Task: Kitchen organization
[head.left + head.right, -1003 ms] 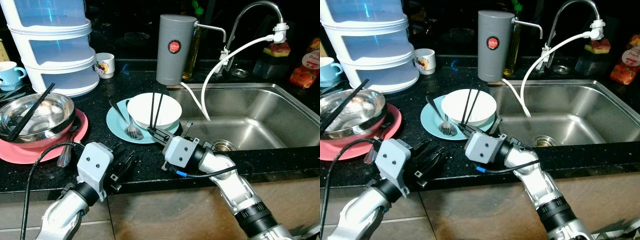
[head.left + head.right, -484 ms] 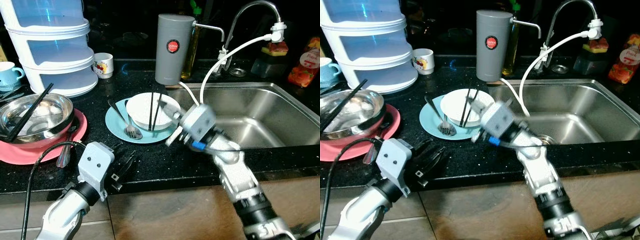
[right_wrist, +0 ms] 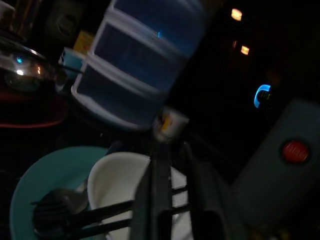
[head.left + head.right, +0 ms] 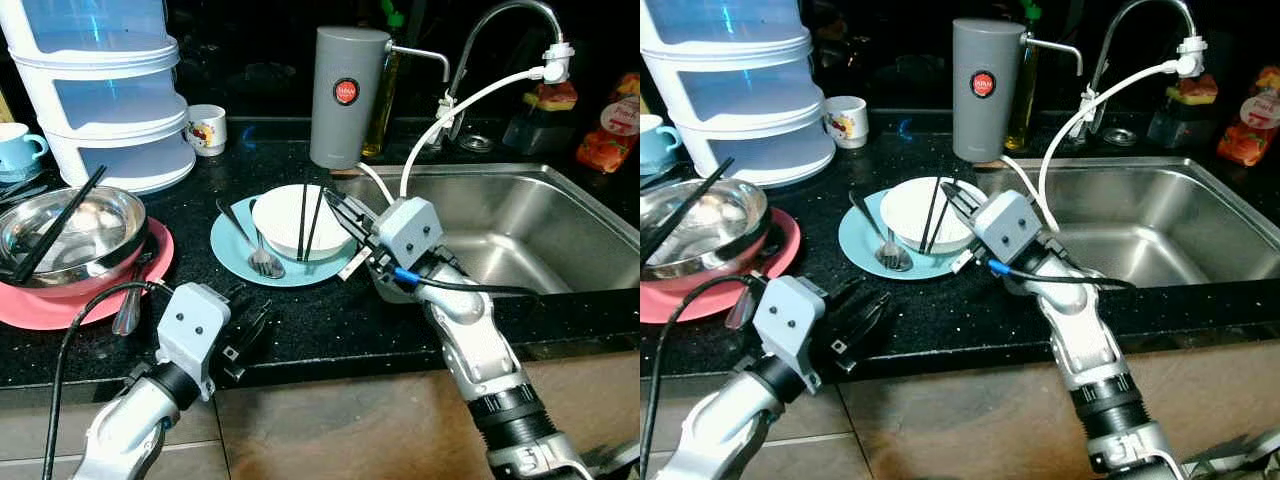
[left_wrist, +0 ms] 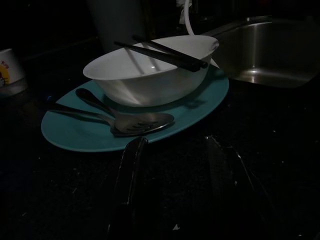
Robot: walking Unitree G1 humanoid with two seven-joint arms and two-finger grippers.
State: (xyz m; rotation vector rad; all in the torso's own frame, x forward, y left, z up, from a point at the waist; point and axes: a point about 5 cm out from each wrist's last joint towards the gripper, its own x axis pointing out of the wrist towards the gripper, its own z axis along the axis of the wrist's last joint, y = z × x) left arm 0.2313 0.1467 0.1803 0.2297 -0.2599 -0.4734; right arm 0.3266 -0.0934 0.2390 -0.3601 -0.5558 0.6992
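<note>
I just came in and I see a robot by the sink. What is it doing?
The robot is tidying dirty dishes on a dark counter beside the sink. Its right gripper is up at the rim of a white bowl with two black chopsticks across it. The bowl sits on a blue plate with a spoon. The left gripper rests low at the counter edge, fingers open, holding nothing.

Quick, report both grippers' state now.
Left gripper: open, empty, at the counter edge.
Right gripper: open, empty, at the white bowl.

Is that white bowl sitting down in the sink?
No, the white bowl sits on a teal plate on the black counter, beside the sink.
</note>
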